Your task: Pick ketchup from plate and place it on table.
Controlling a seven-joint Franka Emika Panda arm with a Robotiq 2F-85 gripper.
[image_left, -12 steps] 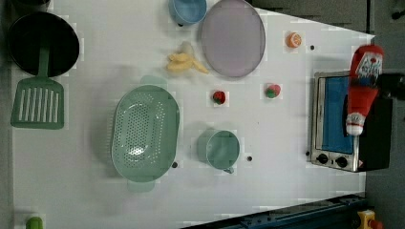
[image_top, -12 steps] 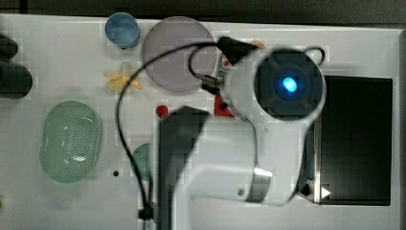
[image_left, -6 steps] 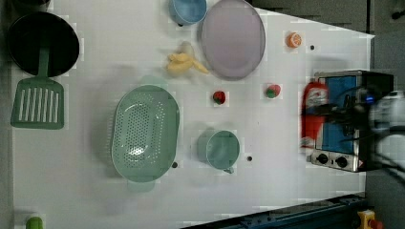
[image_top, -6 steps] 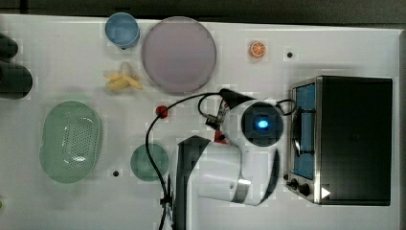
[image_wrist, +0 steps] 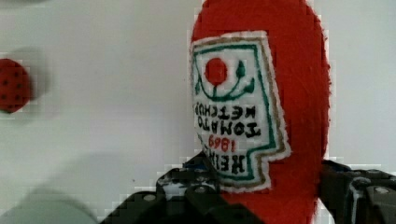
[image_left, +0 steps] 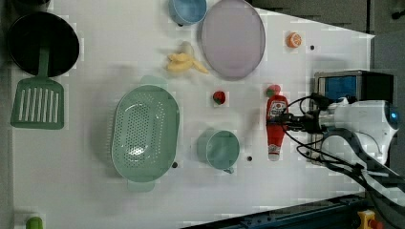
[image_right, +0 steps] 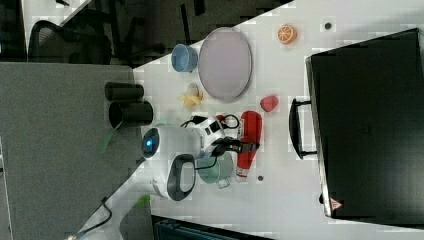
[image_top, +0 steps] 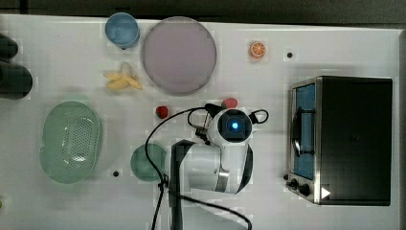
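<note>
White table [image_left: 95,200] under me, mauve plate [image_left: 233,38] bare at its far edge. My claw [image_left: 282,120] pinches the red ketchup [image_left: 276,125] around its middle (label up), mid-table beside the teal cup [image_left: 218,149].

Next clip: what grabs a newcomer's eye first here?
The slim red ketchup bottle with its white printed label, clamped in the black gripper low over the white table, between the teal cup and the toaster oven. Behind it lies the bare mauve-pink round plate.
</note>
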